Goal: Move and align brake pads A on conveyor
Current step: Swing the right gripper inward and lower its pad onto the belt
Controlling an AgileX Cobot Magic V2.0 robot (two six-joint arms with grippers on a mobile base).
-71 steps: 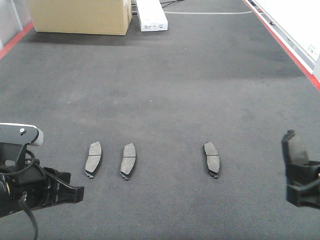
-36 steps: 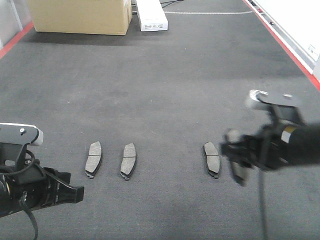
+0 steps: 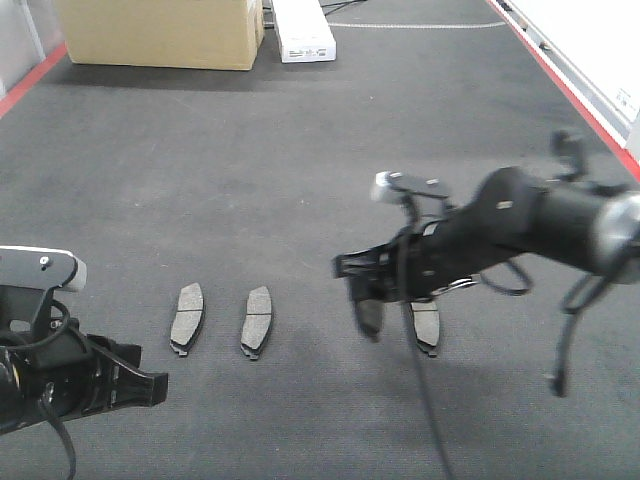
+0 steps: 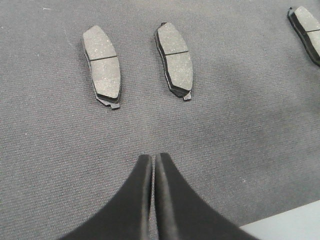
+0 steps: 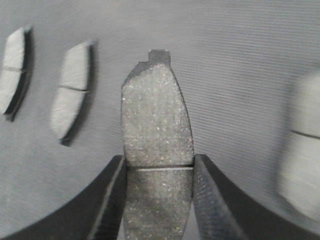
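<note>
1. Right wrist view: my right gripper (image 5: pixel 157 175) has its jaws clamped on one of the brake pads A, the held pad (image 5: pixel 157 150), friction face toward the lens, groove level with the fingertips, tab end pointing away.
2. Front view: right gripper (image 3: pixel 368 300) hangs above the conveyor (image 3: pixel 300 180), with the held pad (image 3: pixel 370 316) just left of the pad lying at right (image 3: pixel 427 326). I cannot tell whether the held pad touches the belt.
3. Two more pads lie side by side at left: far-left pad (image 3: pixel 186 317) and second pad (image 3: pixel 256 321), both lengthwise, roughly parallel.
4. Left wrist view: left gripper (image 4: pixel 152 165) has its jaws pressed together, holding nothing, near those two pads (image 4: pixel 102 65) (image 4: pixel 175 56).
5. Cardboard box (image 3: pixel 160 32) and white box (image 3: pixel 303 30) sit at the belt's far end.
</note>
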